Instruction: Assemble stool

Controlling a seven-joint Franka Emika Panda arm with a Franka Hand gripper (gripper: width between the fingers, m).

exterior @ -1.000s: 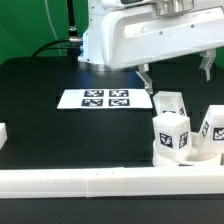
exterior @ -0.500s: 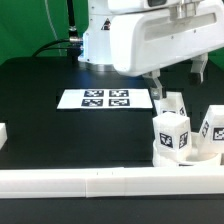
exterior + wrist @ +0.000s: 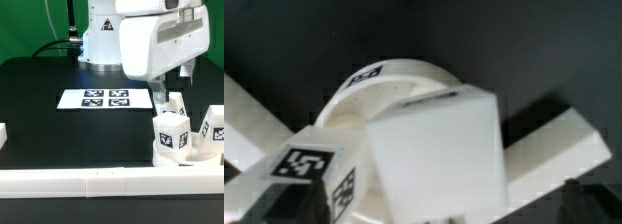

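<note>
1. Since the earlier frames, the hand (image 3: 170, 92) has descended toward the far leg (image 3: 174, 106).
2. Nearest: seat (image 3: 186, 152) beside the rail (image 3: 110, 181) on the black surface (image 3: 60, 140), legs standing on it.
3. Hand: fingers astride the far leg; gripper open.
4. Risk: an off-centre descent could topple neighbouring legs.

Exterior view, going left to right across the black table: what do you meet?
Small white block at the left edge → flat white marker board with four tags → front tagged white plastic stool leg → tagged white stool leg at the right edge.
</note>
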